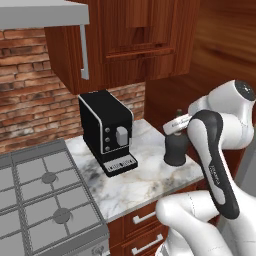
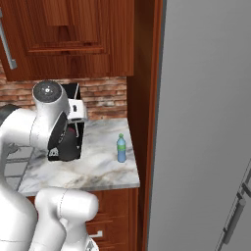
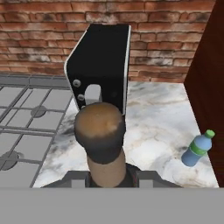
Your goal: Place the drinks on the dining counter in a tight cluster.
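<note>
My gripper [image 1: 176, 131] is shut on the thin neck of the squat black bottle [image 1: 175, 149], over the right part of a small marble worktop [image 1: 145, 180]. In the hand view the bottle's brown top [image 3: 99, 126] rises between the two fingers of the gripper [image 3: 107, 177]. I cannot tell whether its base touches the marble. The arm partly hides the black bottle [image 2: 68, 147] in the right base view. A small blue green-capped bottle [image 2: 121, 148] stands upright near the worktop's right edge, to the right of the gripper [image 3: 197, 148]. The dining counter is out of view.
A black coffee machine [image 1: 106, 130] stands just left of and behind the held bottle. A gas hob [image 1: 40, 200] lies left of the marble. A wood panel [image 2: 144, 98] and a grey fridge [image 2: 206, 122] close the right side. Wall cabinets [image 1: 130, 40] hang overhead.
</note>
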Motion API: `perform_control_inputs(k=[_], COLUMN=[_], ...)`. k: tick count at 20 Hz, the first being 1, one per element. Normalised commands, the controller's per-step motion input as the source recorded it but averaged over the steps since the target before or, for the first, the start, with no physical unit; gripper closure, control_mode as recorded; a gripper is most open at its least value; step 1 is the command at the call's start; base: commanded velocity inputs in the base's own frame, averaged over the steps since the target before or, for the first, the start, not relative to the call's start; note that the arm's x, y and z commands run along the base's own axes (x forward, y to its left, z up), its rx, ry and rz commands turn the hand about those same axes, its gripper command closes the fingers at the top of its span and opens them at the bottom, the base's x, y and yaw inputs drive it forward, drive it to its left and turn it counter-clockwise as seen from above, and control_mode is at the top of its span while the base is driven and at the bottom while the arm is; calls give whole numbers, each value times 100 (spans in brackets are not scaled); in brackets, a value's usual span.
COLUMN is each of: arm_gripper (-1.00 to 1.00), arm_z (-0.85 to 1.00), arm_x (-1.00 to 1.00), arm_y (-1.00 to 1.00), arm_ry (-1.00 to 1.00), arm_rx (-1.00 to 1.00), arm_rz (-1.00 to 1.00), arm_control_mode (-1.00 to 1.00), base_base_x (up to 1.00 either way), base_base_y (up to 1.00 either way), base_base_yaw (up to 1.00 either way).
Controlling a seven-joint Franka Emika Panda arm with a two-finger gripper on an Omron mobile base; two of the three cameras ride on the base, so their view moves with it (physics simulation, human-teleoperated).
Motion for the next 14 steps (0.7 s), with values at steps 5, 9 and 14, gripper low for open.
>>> perform_control_inputs(k=[5,9,14], arm_gripper=[100,100,100], arm_z=[0,0,0], arm_x=[0,-1,0], arm_y=[0,0,0], arm_ry=[0,0,0], arm_rx=[0,0,0], arm_rz=[0,0,0], arm_control_mode=[-100,100,100], base_base_x=[0,-56,-100], base_base_y=[0,-10,-1], base_base_yaw=[0,-7,-53])
